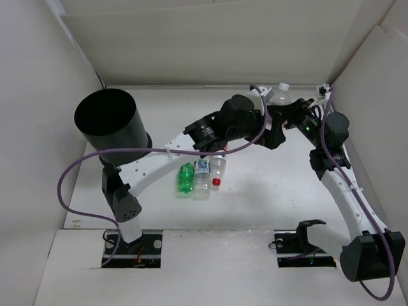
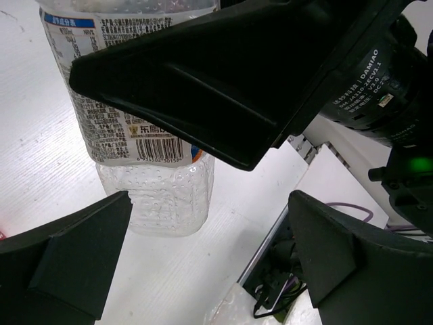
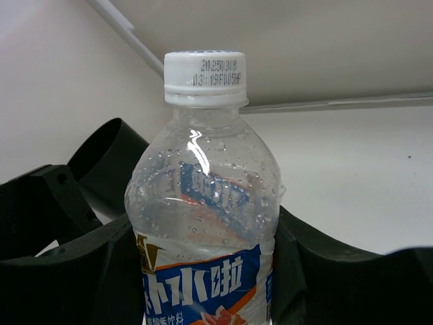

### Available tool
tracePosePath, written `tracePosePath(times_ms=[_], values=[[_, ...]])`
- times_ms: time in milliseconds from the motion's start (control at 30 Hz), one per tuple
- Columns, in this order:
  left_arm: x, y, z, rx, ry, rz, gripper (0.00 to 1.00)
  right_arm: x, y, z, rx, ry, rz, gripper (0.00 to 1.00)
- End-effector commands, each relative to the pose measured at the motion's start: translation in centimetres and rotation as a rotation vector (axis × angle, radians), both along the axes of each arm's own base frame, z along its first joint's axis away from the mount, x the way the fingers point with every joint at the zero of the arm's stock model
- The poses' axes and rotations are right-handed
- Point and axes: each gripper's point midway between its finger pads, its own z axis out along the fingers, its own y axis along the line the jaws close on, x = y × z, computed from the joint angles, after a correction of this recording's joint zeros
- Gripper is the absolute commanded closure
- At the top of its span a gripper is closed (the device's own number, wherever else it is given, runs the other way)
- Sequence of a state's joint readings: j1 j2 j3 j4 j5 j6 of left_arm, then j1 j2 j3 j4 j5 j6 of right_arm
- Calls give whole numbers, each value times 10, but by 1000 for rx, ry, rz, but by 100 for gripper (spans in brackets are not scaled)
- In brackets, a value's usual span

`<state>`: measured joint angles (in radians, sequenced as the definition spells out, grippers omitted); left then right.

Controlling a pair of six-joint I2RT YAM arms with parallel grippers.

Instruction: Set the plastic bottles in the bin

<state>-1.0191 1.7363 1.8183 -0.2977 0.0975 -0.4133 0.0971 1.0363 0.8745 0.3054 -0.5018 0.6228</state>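
A clear bottle with a blue-red label and white cap [image 3: 203, 223] stands upright in my right gripper [image 3: 203, 277], which is shut on its body at the back right of the table. The top view shows the same bottle [image 1: 279, 95] and right gripper [image 1: 290, 115]. My left gripper [image 2: 210, 257] is open just beside it; the bottle's base [image 2: 152, 196] hangs above the left finger [image 2: 67, 264], untouched. Three bottles lie mid-table: a green one [image 1: 185, 178], a blue-white labelled one [image 1: 202, 175] and a red-capped one [image 1: 218, 171]. The black bin [image 1: 111, 124] stands at the back left.
White walls close in the table at the left, back [image 1: 210, 44] and right. The left arm [image 1: 159, 162] stretches diagonally across the table between the bin and the lying bottles. A purple cable [image 1: 70, 175] loops beside the left arm. The right arm's base slot [image 2: 284, 271] shows below.
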Motion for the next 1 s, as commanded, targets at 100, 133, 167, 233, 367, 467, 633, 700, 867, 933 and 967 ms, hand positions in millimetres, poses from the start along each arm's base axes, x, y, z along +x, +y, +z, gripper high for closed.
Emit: tracePosePath(times_ms=[100, 133, 167, 233, 367, 467, 633, 700, 867, 933, 967], values=[[31, 8, -7, 17, -46, 96, 0, -63, 34, 73, 152, -165, 273, 100], [33, 9, -11, 28, -46, 112, 0, -69, 33, 81, 152, -191, 275, 100], [35, 11, -11, 35, -58, 122, 0, -72, 33, 86, 152, -199, 275, 100], [39, 17, -13, 50, -63, 154, 0, -80, 32, 94, 152, -214, 276, 100], [52, 34, -22, 118, -83, 253, 0, -84, 34, 93, 159, -151, 284, 100], [57, 44, -28, 163, -94, 300, 0, -89, 28, 100, 139, -129, 236, 100], [65, 51, -39, 209, -106, 346, 0, -100, 34, 102, 120, -99, 253, 100], [68, 55, -46, 238, -107, 372, 0, -107, 34, 107, 128, -102, 265, 100], [68, 52, -54, 256, -111, 351, 0, -124, 36, 125, 130, -137, 297, 100], [69, 49, -51, 236, -116, 345, 0, -125, 36, 126, 137, -131, 299, 100], [68, 50, -55, 249, -118, 340, 0, -126, 36, 129, 137, -140, 300, 100]])
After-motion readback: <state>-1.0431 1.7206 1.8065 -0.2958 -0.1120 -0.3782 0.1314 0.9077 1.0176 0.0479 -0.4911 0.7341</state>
